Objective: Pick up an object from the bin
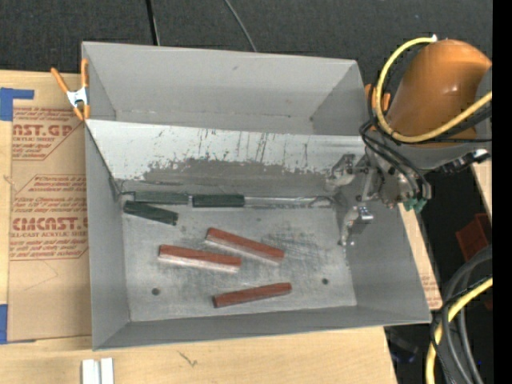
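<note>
The arm [438, 90] hides part of the bin's [240, 86] right rim.

1. Three reddish-brown flat bars are lying on the floor of the grey bin [224, 102]: one [244, 244] near the middle, one [198, 258] with a pale edge just to its left, and one [252, 294] nearer the front wall.
2. Three dark green pieces are lying toward the back: a slanted one [150, 212] at the left and two end to end at the foot of the back wall.
3. A long thin line is running along that same wall; whether it is counting as a further loose thing cannot be told.
</note>
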Available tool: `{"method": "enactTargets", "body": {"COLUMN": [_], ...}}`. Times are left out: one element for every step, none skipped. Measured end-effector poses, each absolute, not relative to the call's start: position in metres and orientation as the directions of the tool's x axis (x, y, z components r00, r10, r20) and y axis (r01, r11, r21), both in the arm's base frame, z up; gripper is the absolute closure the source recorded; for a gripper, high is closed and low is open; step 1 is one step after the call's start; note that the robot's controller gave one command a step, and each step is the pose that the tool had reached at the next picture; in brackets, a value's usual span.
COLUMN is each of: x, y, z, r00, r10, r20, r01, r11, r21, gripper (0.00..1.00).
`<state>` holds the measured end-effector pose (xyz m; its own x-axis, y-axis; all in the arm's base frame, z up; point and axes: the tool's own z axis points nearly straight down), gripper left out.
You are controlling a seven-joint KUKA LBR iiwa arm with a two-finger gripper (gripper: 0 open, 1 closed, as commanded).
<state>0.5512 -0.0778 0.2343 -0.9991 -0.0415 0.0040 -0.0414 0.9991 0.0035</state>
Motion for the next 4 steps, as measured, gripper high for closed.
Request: {"method": "enactTargets", "body": {"x": [0.55,0.565,0.486,0.486], "y": [-0.069,-0.05,-0.021,-0.021], "z": [0.196,0.129,0.074,0.074], "r00": [-0.999,-0.999,-0.995,-0.995], "r10": [-0.038,0.044,0.102,0.102], "r20": [-0.01,-0.007,-0.004,-0.005], "r01": [-0.038,0.044,0.102,0.102], "r11": [0.999,0.999,0.995,0.995], "r21": [-0.001,0.001,0.0,0.0], "gripper": [0.0,0.0,1.0,1.0]}}
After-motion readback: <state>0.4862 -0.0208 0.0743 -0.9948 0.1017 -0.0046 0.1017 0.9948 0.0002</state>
